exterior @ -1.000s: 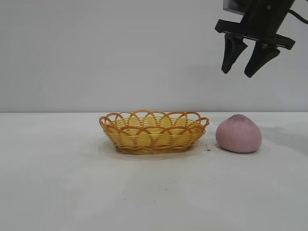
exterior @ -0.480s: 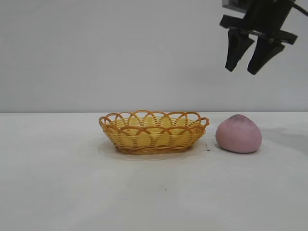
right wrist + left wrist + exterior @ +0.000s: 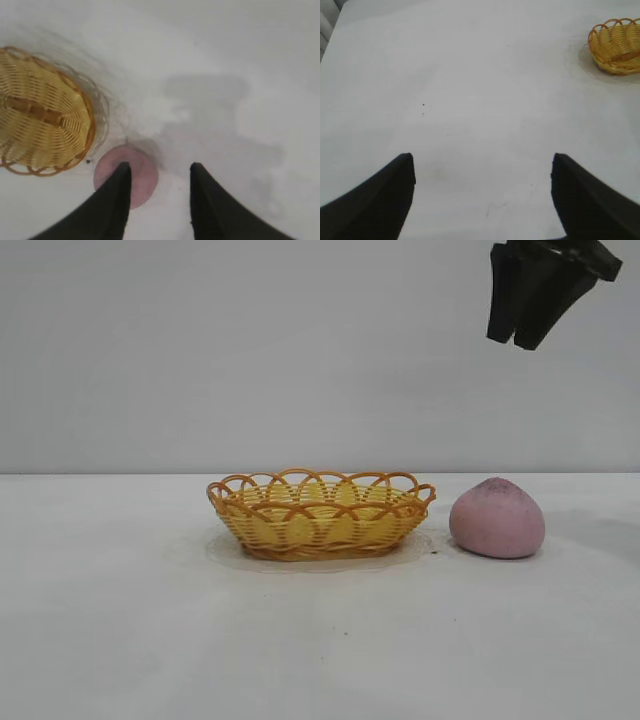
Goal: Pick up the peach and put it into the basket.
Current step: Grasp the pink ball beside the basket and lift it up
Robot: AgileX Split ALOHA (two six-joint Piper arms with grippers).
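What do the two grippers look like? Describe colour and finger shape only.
Right gripper: matte black, with two thick fingers that taper to blunt tips; no markings visible. Left gripper: the same plain black, two broad wedge-shaped fingers with rounded ends, seen only from its own wrist camera. No cables show on either.

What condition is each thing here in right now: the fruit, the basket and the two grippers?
peach: lying on the table beside the basket, not held.
basket: upright on the table, nothing in it.
right gripper: high above the peach, pointing down, holding nothing, fingers close together.
left gripper: open over bare table, away from the basket, holding nothing.
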